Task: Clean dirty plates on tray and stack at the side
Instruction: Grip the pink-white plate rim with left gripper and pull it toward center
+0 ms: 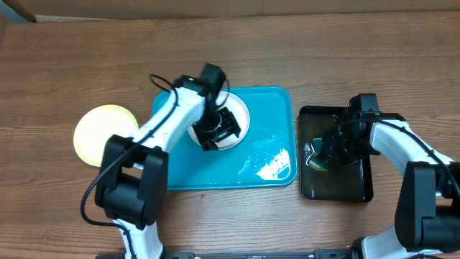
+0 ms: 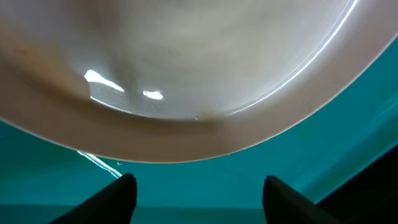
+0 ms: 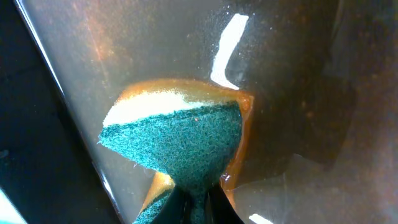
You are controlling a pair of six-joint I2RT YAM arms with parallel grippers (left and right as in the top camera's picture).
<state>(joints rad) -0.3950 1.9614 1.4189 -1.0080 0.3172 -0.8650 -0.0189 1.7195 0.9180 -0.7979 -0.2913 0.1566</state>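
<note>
While the left gripper [image 1: 219, 128] hangs over the white plate [image 1: 242, 116] at the upper left of the turquoise tray [image 1: 277, 108], its jaws are spread with nothing between them. In the wrist view the plate's rim curves just past the fingertips [image 2: 121, 196], toward upper frame. Left arm is clearly nearer. Right gripper [image 1: 323, 152] sits well apart at frame right, over the black tray [image 1: 357, 188], pinching a green sponge [image 3: 177, 140]. Yellow-green plate [image 1: 100, 133] lies on the table [image 1: 72, 57], far left. Likely next: take the rim edge-on, or bring the sponge leftward.
</note>
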